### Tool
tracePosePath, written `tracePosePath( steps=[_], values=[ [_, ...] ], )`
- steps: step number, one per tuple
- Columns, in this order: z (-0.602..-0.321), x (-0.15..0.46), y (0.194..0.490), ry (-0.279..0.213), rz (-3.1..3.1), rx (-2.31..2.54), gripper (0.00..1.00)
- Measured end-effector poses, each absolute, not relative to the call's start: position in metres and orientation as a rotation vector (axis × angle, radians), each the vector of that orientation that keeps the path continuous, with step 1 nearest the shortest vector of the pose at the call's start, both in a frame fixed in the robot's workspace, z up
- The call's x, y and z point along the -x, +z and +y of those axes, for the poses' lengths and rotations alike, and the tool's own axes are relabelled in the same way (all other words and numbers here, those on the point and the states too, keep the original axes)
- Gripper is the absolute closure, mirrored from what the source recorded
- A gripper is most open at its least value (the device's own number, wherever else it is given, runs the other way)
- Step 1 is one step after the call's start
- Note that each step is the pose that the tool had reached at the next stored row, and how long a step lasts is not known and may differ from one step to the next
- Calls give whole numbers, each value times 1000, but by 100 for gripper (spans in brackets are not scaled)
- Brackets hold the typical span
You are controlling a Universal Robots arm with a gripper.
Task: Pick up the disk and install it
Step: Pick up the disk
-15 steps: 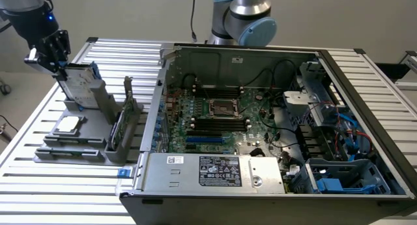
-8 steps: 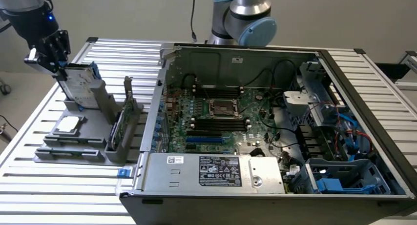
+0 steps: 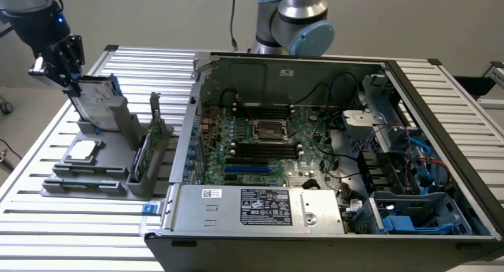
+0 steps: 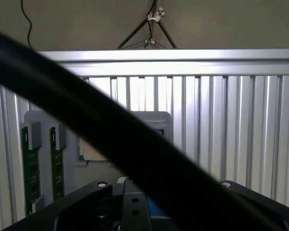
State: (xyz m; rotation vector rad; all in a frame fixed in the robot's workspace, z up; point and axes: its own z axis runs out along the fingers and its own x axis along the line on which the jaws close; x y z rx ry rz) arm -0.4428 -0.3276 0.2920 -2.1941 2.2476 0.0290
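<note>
The gripper (image 3: 69, 77) is at ten o'clock in the exterior view, fingers clamped on the top edge of the disk (image 3: 101, 99). The disk stands nearly upright in the grey rack (image 3: 118, 169) on the slatted table (image 3: 47, 225). At six o'clock from it lies a small silver chip (image 3: 84, 150), and at four o'clock a card (image 3: 151, 143) stands on edge, between the disk and the open computer case (image 3: 315, 71). In the wrist view, a thick black cable (image 4: 135, 144) crosses in front of the memory sticks (image 4: 31, 163).

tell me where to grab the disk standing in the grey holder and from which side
Grip the disk by its free upper end, coming down from above: it stands on edge in the grey holder, whose slot covers its lower end.
</note>
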Motion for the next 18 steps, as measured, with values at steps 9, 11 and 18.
tracePosePath(
  steps=[9, 11, 18],
  values=[
    [-328, 442, 312, 29, 2248, 2194, 67],
    [-329, 442, 318, 29, 2247, 2194, 67],
    [-330, 441, 347, 30, 2248, 2194, 67]
  ],
)
